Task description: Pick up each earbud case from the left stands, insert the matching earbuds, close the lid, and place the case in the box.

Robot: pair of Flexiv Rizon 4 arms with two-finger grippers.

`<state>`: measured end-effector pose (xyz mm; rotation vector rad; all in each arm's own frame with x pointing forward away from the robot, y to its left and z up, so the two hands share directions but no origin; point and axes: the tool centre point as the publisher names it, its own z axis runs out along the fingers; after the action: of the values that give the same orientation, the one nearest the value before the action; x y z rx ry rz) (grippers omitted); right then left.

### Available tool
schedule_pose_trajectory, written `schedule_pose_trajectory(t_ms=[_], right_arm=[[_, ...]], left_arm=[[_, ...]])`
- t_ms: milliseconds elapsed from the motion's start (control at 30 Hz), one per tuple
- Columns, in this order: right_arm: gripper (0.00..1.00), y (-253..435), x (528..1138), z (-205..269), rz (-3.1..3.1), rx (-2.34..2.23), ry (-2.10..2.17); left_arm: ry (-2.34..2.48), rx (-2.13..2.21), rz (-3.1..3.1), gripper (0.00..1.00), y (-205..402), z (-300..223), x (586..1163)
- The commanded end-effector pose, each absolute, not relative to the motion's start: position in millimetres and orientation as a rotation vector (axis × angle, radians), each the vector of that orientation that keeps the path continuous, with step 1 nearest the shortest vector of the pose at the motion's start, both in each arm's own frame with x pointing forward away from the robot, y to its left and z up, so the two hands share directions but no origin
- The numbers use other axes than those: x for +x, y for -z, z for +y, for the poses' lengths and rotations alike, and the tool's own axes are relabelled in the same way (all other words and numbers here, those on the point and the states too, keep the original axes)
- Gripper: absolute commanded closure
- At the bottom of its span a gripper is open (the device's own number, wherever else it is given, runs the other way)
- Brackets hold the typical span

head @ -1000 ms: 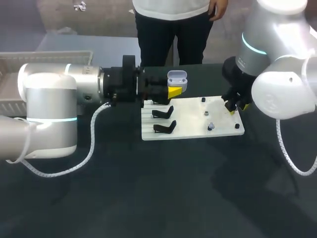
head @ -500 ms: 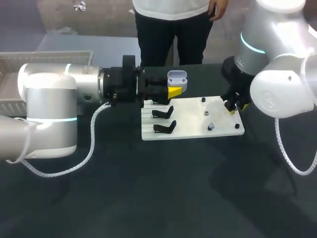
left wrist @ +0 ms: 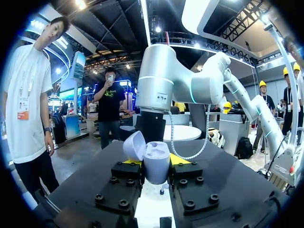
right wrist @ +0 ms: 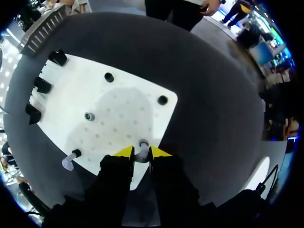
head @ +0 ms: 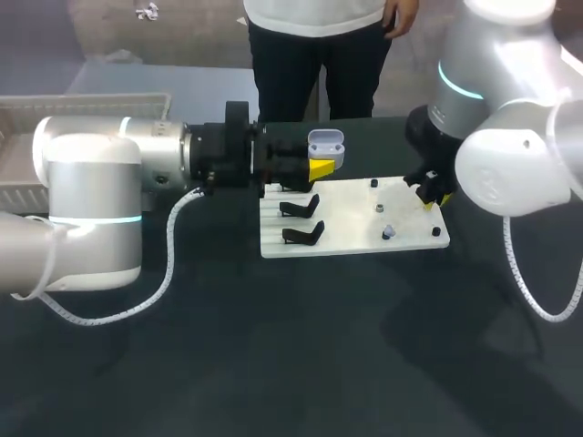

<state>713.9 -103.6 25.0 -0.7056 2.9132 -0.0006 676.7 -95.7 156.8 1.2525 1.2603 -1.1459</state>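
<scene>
— What's hard to make out?
— From above, the right arm (head: 510, 164) has its bulky elbow partly in front of the right jaws. The black fingers and both yellow tips show, at the right edge of the white board (head: 351, 241). The box (head: 23, 137) at the far left is cut off by the view's edge and partly hidden behind the left arm (head: 91, 196).
— Where's the case?
— The earbud case (left wrist: 155, 162) is clamped between the left jaws with its lid open. It is held up over the far end of the row of black stands (head: 301, 208). The left arm lies level, coming in from the left.
— And the right jaws?
— They point down, nearly together, pinching a pale earbud (right wrist: 141, 151) close to the board's edge. A second earbud (right wrist: 67, 163) lies by a peg near the board's near right.
— Room to move?
— A broad stretch of dark tabletop (head: 291, 364) runs along the board's near side, between the two arms.
</scene>
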Motion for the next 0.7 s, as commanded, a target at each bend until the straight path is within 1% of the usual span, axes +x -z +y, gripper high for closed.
schedule_pose_trajectory(t_ms=[33, 333, 700], right_arm=[[1.0, -23, 717, -102, 2.92, -0.702, 0.012], [1.0, -38, 711, -102, 2.93, -0.694, 0.026], [1.0, -107, 680, -94, 2.925, -0.66, 0.054]], left_arm=[[1.142, 1.248, 1.255, 1.0, -156, -96, 676], [1.142, 1.248, 1.255, 1.0, -156, -96, 676], [1.142, 1.248, 1.255, 1.0, -156, -96, 676]])
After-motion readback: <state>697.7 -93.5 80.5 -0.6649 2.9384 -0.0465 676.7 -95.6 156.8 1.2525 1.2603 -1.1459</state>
